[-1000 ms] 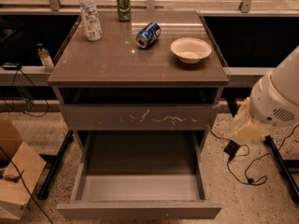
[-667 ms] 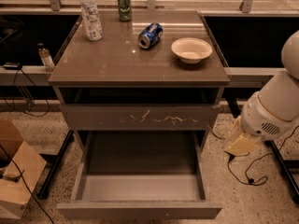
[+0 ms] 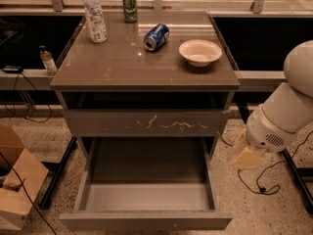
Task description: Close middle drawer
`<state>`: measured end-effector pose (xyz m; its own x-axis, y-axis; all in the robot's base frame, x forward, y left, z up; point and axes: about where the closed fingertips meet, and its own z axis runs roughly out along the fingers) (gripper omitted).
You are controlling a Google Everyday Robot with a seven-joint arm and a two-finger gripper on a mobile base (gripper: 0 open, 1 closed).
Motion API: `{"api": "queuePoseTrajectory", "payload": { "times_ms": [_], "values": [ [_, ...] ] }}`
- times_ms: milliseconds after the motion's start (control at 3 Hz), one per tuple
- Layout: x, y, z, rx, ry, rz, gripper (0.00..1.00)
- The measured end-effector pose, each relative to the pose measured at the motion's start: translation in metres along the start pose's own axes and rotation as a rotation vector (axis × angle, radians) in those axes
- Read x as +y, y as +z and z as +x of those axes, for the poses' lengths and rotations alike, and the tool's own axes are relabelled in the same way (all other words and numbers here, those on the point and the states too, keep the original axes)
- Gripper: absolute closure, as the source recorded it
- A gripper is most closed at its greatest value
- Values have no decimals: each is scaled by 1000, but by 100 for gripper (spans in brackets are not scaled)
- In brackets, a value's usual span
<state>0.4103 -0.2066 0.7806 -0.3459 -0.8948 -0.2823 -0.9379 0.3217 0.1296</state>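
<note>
The middle drawer (image 3: pixel 146 220) of the grey-brown cabinet is pulled far out toward the camera. Its wide shallow box is empty, and its plain front sits at the bottom edge of the view. Above it is the drawer front with pale scratch marks (image 3: pixel 146 124), pushed in. My white arm (image 3: pixel 288 111) comes in from the right. The gripper (image 3: pixel 246 156) is the pale end hanging below the arm, level with the open drawer's right side. It is apart from the drawer and touches nothing.
The cabinet top (image 3: pixel 117 62) carries a clear bottle (image 3: pixel 94 16), an upright green can (image 3: pixel 129 6), a blue can on its side (image 3: pixel 156 36) and a white bowl (image 3: pixel 200 52). A cardboard box (image 3: pixel 17 185) stands on the floor at left. Cables (image 3: pixel 264 185) lie at right.
The arm and gripper have moved down and slightly left, closer to the open drawer's right side. The drawer has not moved.
</note>
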Motion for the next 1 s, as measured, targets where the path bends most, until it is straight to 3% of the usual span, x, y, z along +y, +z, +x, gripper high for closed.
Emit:
{"api": "queuePoseTrajectory", "payload": {
  "times_ms": [1000],
  "values": [
    [24, 157, -7, -112, 55, -228, 100]
  ]
}}
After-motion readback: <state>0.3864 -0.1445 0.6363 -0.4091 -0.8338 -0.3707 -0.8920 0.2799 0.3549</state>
